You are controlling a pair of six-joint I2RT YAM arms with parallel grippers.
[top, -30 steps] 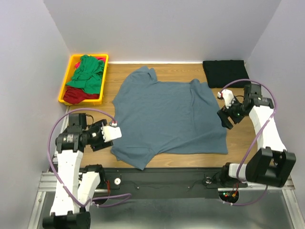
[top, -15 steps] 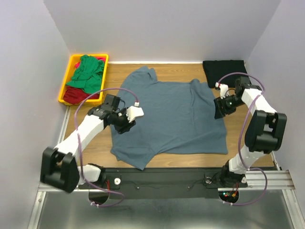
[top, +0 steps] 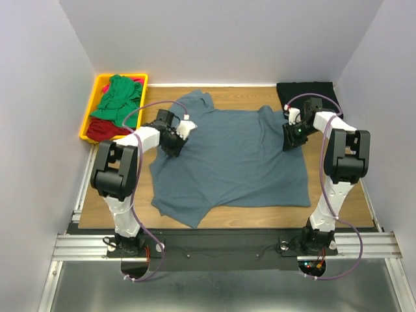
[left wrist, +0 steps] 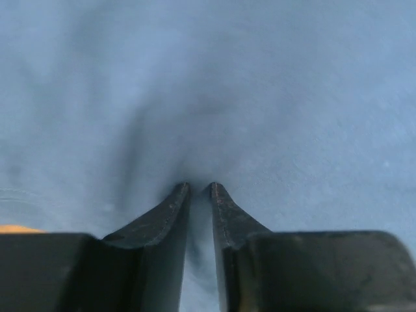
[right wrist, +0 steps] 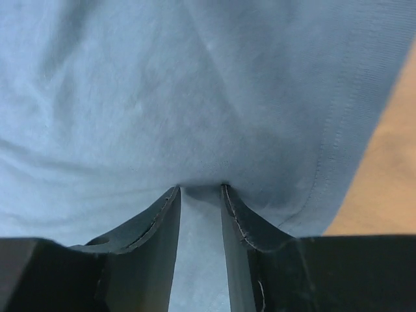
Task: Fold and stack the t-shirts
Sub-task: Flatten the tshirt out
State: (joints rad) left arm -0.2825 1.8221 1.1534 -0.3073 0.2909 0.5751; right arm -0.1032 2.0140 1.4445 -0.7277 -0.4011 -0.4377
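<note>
slate blue-grey t-shirt (top: 227,162) lay flat on the surface (top: 305,191), left hand (top: 177,135) near its collar and right hand (top: 290,134) near its bottom hem.
left wrist: left hand (left wrist: 198,188) pinched a thin pucker; might slip on lifting.
right wrist: right hand (right wrist: 200,190) touched cloth near the bottom hem; uneven pull could skew the fold.

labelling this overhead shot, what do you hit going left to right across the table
yellow tray holding the green t-shirt and red t-shirt → blue-grey t-shirt spread flat → black t-shirt at the far right
</note>
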